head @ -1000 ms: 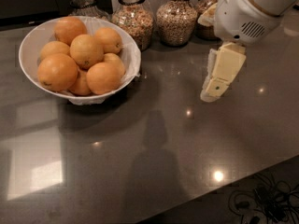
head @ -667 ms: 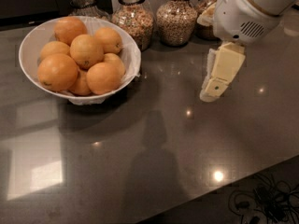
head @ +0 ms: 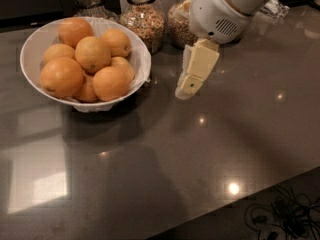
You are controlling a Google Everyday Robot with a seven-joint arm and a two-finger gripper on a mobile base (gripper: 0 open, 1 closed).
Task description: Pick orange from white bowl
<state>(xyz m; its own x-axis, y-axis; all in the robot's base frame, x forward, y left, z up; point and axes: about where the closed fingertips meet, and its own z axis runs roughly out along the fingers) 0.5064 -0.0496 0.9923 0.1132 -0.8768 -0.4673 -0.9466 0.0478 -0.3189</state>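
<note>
Cream plastic gripper (head: 191, 81) hangs beside the wide white bowl (head: 30, 54), wide open. The round yellow-orange orange (head: 93, 54) sits piled up, so a nudge might roll it off.

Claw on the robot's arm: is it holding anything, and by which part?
Nothing is held. The gripper hangs above the countertop, right of the white bowl, apart from every orange.

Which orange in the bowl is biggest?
The front-left orange, against the white bowl rim: bigger and deeper-coloured than the rest. Gripper hangs right of the bowl.

Close downward view, tool (head: 185, 90) mid-frame
</note>
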